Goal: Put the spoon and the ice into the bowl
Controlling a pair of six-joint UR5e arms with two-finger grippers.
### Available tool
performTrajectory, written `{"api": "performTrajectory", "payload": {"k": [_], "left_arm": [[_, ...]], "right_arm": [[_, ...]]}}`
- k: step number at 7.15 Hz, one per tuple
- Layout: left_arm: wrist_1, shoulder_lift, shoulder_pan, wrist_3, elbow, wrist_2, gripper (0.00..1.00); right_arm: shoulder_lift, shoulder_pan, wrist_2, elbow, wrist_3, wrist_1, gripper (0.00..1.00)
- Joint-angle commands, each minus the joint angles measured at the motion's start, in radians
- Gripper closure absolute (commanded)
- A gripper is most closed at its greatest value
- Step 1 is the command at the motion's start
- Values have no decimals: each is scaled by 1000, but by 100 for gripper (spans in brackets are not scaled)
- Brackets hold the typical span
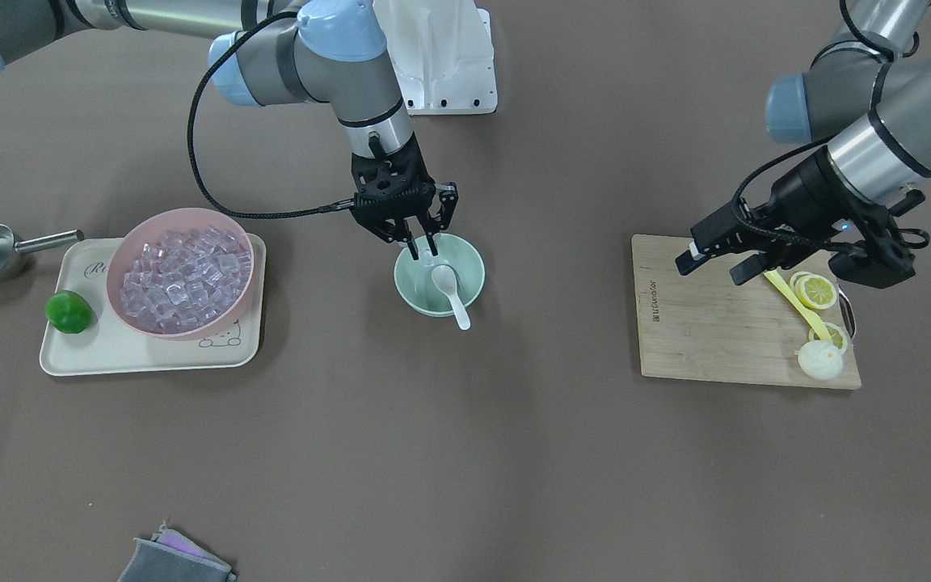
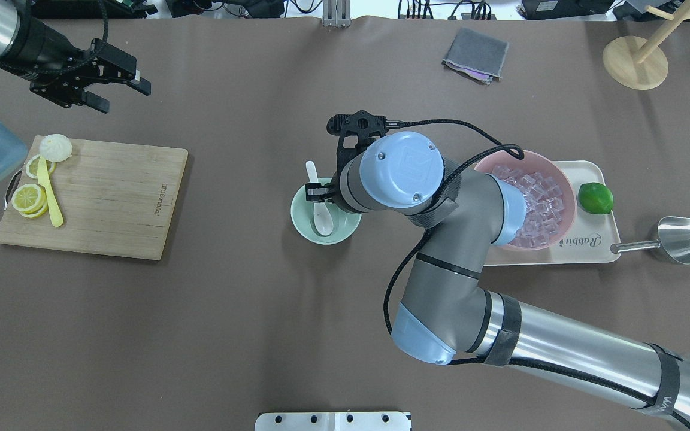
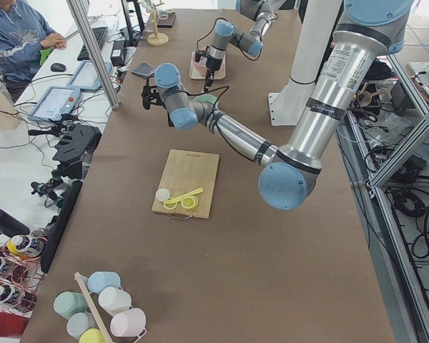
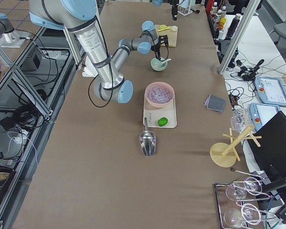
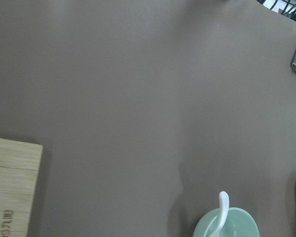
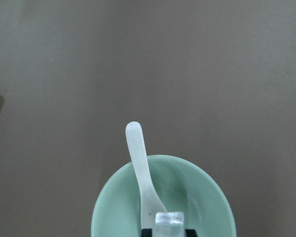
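**Ice cube poised over the bowl**

On the brown table [image 1: 465,453], the glossy white soup spoon [image 1: 449,289] already lies in the small mint-green bowl [image 1: 413,297], its handle over the rim. The right gripper [image 1: 423,249] pinches a small clear ice cube [image 6: 169,219] just above the bowl's inside, so letting go looks like the next move. The left gripper [image 2: 122,97] hangs spread and empty, well apart.

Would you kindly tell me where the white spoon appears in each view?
Front-facing: spoon at centre, handle pointing down.
Overhead: spoon left of centre.
Left: too small to tell.
Right: spoon at top centre.
Left wrist: spoon at bottom right.
Right wrist: spoon at bottom centre.
Landmark: the green bowl holding it.
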Motion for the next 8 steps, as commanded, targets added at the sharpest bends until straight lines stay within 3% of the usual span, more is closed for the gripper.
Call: {"api": "performTrajectory", "payload": {"k": [1, 2, 3, 4, 5, 6, 8], "left_arm": [[2, 4, -4, 2, 3, -6, 2], [2, 6, -6, 2, 0, -6, 2], [1, 21, -22, 10, -2, -9, 2], [4, 61, -68, 124, 0, -15, 2], [4, 164, -155, 327, 3, -47, 2], [5, 244, -235, 519, 7, -49, 2], [8, 390, -387, 820, 21, 3, 2]], "right_arm": [[-32, 47, 56, 7, 7, 28, 0], [-75, 111, 140, 53, -15, 22, 0], [-195, 227, 261, 143, -105, 13, 0], [-353, 373, 417, 214, -277, 14, 0], [-464, 512, 546, 222, -481, 16, 0], [-582, 653, 623, 213, -695, 13, 0], [-719, 971, 777, 48, -1165, 10, 0]]}}
